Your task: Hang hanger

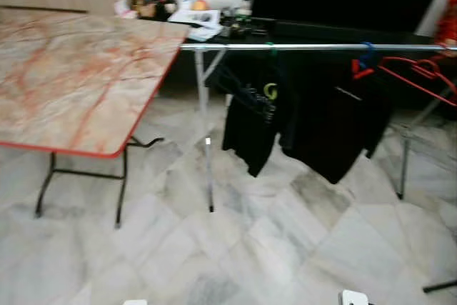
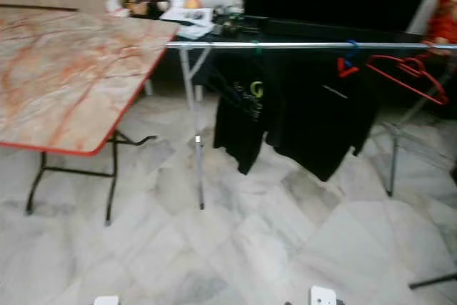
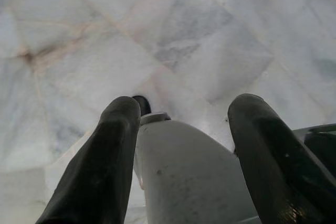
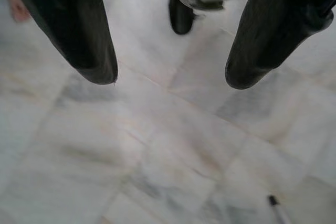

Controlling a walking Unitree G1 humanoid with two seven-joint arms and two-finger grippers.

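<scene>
Progress looks slight: a red hanger (image 1: pixel 418 75) already hooks on the rail (image 1: pixel 307 47) near its right end, beside two black shirts (image 1: pixel 314 116), and none is carried, so I judge that the fetching and the hanging of a hanger both remain; the left gripper (image 3: pixel 181 129) hangs wide and empty over the marble floor (image 1: pixel 235 248); the right gripper (image 4: pixel 170 77) is likewise wide, holding nothing; the table (image 1: pixel 71 76) stands left, apart from the rail.
</scene>
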